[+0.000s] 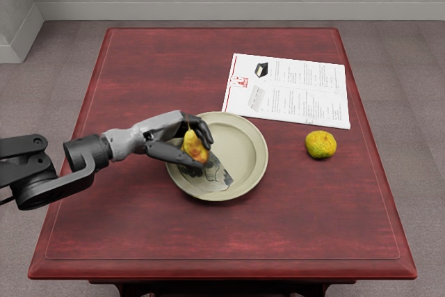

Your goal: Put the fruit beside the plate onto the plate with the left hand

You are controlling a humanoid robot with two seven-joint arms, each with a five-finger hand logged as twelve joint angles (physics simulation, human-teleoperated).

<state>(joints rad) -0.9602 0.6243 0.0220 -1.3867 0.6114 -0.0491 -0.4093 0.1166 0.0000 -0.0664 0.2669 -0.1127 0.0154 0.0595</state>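
Note:
My left hand [189, 142] reaches in from the left edge and is shut on a yellow-orange pear [195, 147], holding it just above the left part of the beige plate [250, 145]. The hand's dark fingers [200, 130] wrap over the pear's top and its thumb lies under it. The hand's shadow falls on the plate's floor beneath. A second fruit, a round yellow-green one [320, 144], lies on the table to the right of the plate, apart from its rim. The right arm does not show.
An open white booklet [288, 90] lies flat behind the plate, toward the back right. The red wooden table [139, 67] has a raised lip around its edge.

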